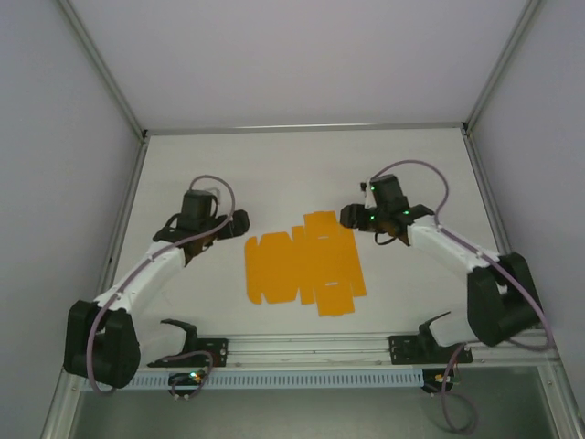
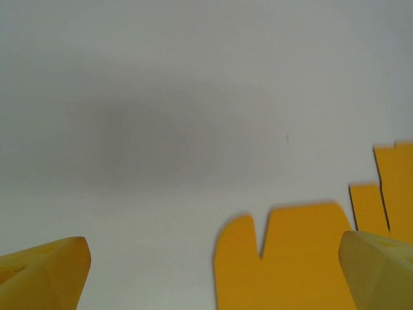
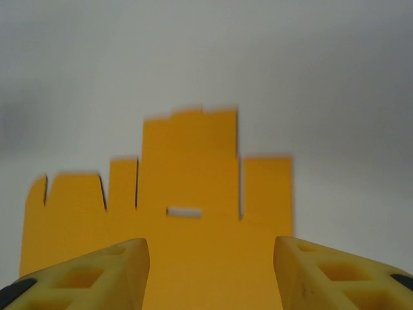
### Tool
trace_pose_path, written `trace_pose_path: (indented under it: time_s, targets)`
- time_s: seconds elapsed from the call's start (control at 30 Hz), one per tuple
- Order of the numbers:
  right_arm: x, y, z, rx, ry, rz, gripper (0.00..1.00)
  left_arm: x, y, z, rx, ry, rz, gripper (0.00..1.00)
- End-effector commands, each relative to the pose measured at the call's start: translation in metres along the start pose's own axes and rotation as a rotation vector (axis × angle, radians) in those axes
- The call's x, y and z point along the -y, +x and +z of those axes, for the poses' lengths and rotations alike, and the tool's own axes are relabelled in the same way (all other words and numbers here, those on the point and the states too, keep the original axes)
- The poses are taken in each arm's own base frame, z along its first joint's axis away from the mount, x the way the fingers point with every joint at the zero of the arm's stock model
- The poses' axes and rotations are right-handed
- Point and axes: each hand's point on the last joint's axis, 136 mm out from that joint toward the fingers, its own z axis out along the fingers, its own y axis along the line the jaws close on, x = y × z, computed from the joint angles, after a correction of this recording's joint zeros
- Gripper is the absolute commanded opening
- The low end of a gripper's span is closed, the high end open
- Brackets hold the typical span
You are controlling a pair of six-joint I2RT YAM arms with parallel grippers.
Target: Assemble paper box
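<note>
Lying flat on the white table, the paper box was an unfolded orange sheet between the two arms. The left gripper sat just off its left edge, the right gripper at its far right corner. Left wrist: fingers spread wide, sheet edge under the right one. Right wrist: fingers apart, open over the sheet, its slotted flaps reaching away beyond them.

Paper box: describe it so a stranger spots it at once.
On the white table, look at the middle, just beyond the front rail. The paper box lies flat there, an unfolded sheet with many flaps. It is the only orange thing.
</note>
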Motion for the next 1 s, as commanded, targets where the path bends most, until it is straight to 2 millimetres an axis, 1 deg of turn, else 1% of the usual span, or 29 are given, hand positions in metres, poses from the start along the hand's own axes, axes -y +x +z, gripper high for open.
trace_pose_path:
  time_s: [0.0,0.1,0.17,0.27,0.33,0.4,0.47,0.5,0.57,0.7,0.83,0.9,0.97]
  targets:
    - [0.006,0.028,0.023,-0.135,0.005,0.115,0.5,0.013,0.05,0.009,-0.199,0.068,-0.062,1.0]
    - [0.021,0.047,0.046,-0.224,0.052,0.163,0.45,0.024,0.068,0.021,-0.261,0.136,-0.071,1.0]
    - [0.027,0.057,0.057,-0.253,0.062,0.188,0.42,0.023,0.077,0.027,-0.294,0.142,-0.09,1.0]
    - [0.034,0.068,0.065,-0.275,0.07,0.225,0.4,0.019,0.091,0.036,-0.342,0.138,-0.131,1.0]
    - [0.045,0.076,0.069,-0.294,0.114,0.234,0.39,0.02,0.1,0.043,-0.372,0.156,-0.156,1.0]
    - [0.054,0.086,0.072,-0.323,0.154,0.242,0.37,0.025,0.106,0.048,-0.39,0.193,-0.173,0.98]
    - [0.062,0.097,0.075,-0.358,0.179,0.256,0.34,0.029,0.108,0.051,-0.398,0.224,-0.189,0.96]
    - [0.064,0.102,0.077,-0.369,0.185,0.263,0.33,0.037,0.112,0.051,-0.411,0.252,-0.178,0.96]
    - [0.068,0.109,0.079,-0.378,0.19,0.279,0.32,0.048,0.112,0.05,-0.413,0.31,-0.173,0.93]
    - [0.073,0.117,0.079,-0.386,0.197,0.291,0.32,0.069,0.106,0.045,-0.394,0.421,-0.162,0.92]
    - [0.074,0.122,0.08,-0.392,0.195,0.291,0.32,0.083,0.099,0.04,-0.388,0.486,-0.162,0.9]
    - [0.074,0.123,0.08,-0.39,0.186,0.29,0.32,0.089,0.093,0.035,-0.371,0.52,-0.168,0.87]
    - [0.073,0.124,0.081,-0.388,0.175,0.296,0.32,0.098,0.083,0.028,-0.33,0.57,-0.17,0.87]
